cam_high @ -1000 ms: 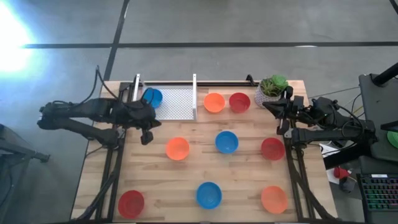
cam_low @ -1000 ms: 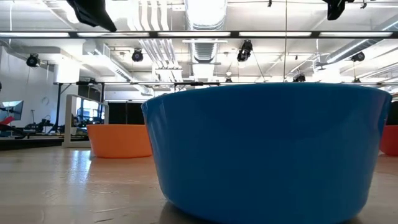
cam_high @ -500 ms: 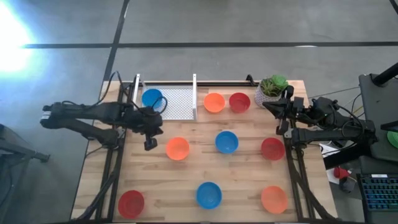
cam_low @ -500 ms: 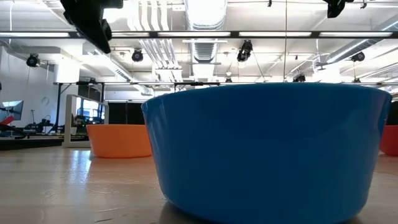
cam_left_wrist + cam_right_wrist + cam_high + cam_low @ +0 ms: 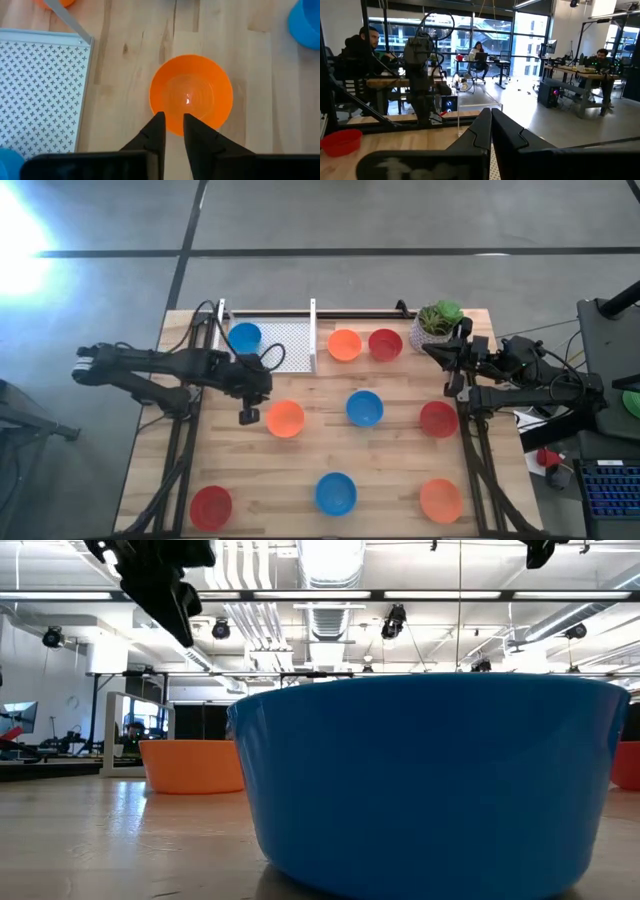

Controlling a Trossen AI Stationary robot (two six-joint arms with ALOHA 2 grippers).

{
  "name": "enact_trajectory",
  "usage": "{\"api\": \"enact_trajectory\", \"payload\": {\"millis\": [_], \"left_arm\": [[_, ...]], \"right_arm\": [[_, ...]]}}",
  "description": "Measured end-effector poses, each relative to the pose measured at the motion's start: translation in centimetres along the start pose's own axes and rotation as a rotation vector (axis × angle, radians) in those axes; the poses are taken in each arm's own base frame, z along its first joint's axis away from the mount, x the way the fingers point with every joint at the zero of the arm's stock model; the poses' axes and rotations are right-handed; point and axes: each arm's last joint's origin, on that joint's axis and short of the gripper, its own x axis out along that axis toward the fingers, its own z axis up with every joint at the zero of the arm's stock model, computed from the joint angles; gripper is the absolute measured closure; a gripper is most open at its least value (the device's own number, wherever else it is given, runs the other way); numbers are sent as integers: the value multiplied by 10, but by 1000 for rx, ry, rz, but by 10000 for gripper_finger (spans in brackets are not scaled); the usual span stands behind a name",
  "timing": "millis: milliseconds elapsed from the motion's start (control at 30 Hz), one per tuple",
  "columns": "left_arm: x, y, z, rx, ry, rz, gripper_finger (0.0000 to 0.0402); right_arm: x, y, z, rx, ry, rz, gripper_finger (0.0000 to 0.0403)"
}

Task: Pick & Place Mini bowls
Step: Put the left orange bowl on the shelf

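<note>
On pale wood, glossy round orange bowl (image 5: 191, 93)

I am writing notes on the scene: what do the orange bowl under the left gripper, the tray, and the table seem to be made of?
Orange bowl: probably plastic, smooth and glossy; a light spot shines inside it.
Tray: looks like pale perforated metal, with a regular hole pattern and a thin raised rim.
Table: light wood planks, showing grain, knots and seams.
</note>
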Motion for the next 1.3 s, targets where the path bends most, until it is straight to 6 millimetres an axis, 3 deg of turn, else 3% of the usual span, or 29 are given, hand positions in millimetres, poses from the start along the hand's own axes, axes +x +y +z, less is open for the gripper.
{"api": "enact_trajectory", "payload": {"millis": [433,633,967,1300], "left_arm": [[62,-3,-7,-17,175,23,323],[78,-3,-11,-22,211,48,323],[107,-1,-19,-171,193,134,323],[123,-1,-28,-241,213,146,323]], "right_arm": [[0,0,0,0,1,1,394],[0,0,0,0,1,1,394],[0,0,-1,-2,8,1,394],[0,0,-1,-2,8,1,394]]}}
